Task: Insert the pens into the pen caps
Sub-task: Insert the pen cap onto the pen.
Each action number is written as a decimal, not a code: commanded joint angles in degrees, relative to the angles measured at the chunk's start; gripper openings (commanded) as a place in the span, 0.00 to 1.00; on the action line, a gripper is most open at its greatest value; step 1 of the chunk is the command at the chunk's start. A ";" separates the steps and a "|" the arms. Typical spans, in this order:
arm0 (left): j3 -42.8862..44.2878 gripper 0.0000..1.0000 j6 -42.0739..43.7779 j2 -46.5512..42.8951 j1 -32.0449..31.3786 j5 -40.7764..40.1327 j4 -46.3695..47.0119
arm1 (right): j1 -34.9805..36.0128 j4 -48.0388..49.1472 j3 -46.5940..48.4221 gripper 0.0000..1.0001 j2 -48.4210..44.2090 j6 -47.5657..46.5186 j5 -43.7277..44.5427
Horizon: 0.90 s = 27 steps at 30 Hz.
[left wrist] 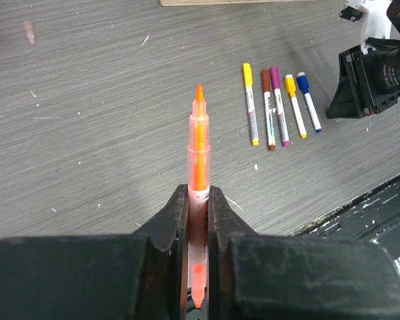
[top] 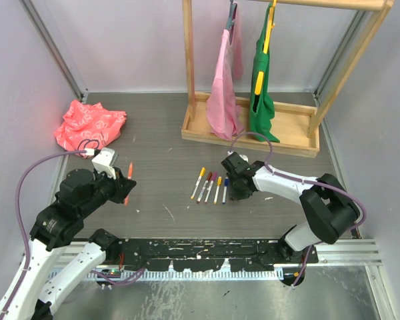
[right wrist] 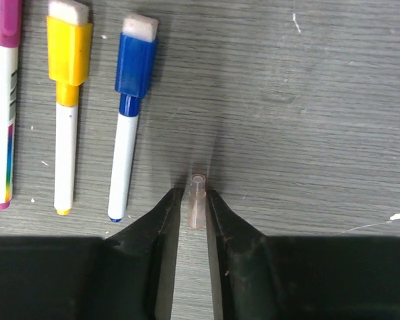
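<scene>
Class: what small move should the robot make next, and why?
Probably close the right gripper on the small translucent cap between its parted jaws: the left gripper grips the orange pen, tip bare, and this cap looks ungripped.

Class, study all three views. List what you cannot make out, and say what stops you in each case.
- Left wrist view: the gripped sides of the orange pen are hidden by the fingers of the left gripper.
- Right wrist view: the purple pen is cut off by the left and top edges.
- Top view: the small clear cap is hidden under the right gripper.
- Top view: print on the row of pens is too small to read.
</scene>
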 commanded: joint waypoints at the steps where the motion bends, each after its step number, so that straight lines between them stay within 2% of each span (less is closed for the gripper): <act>1: 0.19 0.00 -0.02 0.48 0.17 1.62 3.50 | -0.07 -5.12 -1.12 0.24 1.16 -0.66 1.14; 9: 1.08 0.00 -1.00 1.18 0.18 2.92 4.59 | -0.04 -5.53 -0.32 0.04 -2.87 0.22 4.56; 13: 1.66 0.00 -3.11 1.58 0.18 5.67 6.90 | -0.02 -5.57 0.98 0.00 -10.44 -0.76 8.11; 18: 2.77 0.00 -6.58 3.60 0.19 12.96 11.71 | 0.00 -3.34 3.12 0.00 -24.08 -3.67 9.14; 23: 2.87 0.00 -8.50 4.96 0.15 22.38 19.95 | -0.02 7.39 0.81 0.00 -37.49 -2.78 6.28; 27: 3.93 0.00 -10.71 5.80 0.16 26.14 25.03 | -0.01 18.53 -1.08 0.00 -43.63 -0.37 1.02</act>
